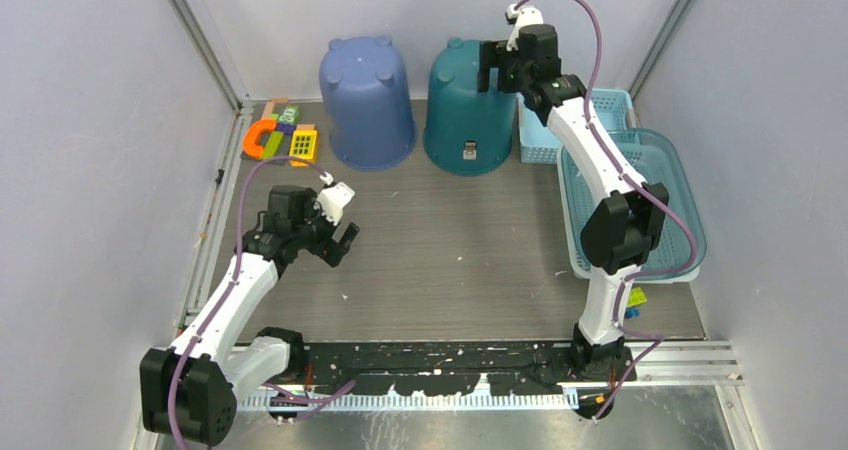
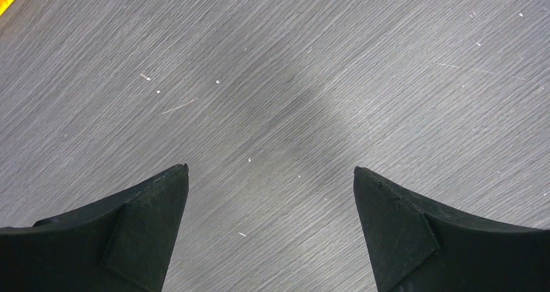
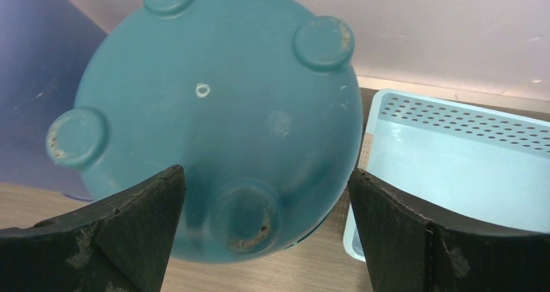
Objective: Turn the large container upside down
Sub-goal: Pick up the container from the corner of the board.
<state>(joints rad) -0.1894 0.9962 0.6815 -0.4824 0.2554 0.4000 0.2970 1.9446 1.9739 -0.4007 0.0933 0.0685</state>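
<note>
Thing: large teal plastic container [image 1: 468, 110], round, tapering toward its base.
Pose: upside down, base up, wide rim down on the table [image 1: 450, 240].
Base: four round scuffed feet [image 3: 323, 42].
Place: back of the table, between a blue container [image 1: 366, 100] and a pale basket [image 1: 540, 142].

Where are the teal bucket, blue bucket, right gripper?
teal bucket [image 1: 466, 125]: top view, side wall.
blue bucket [image 1: 368, 110]: top view, side wall.
right gripper [image 3: 267, 170]: right wrist view, midway between fingertips.
</note>
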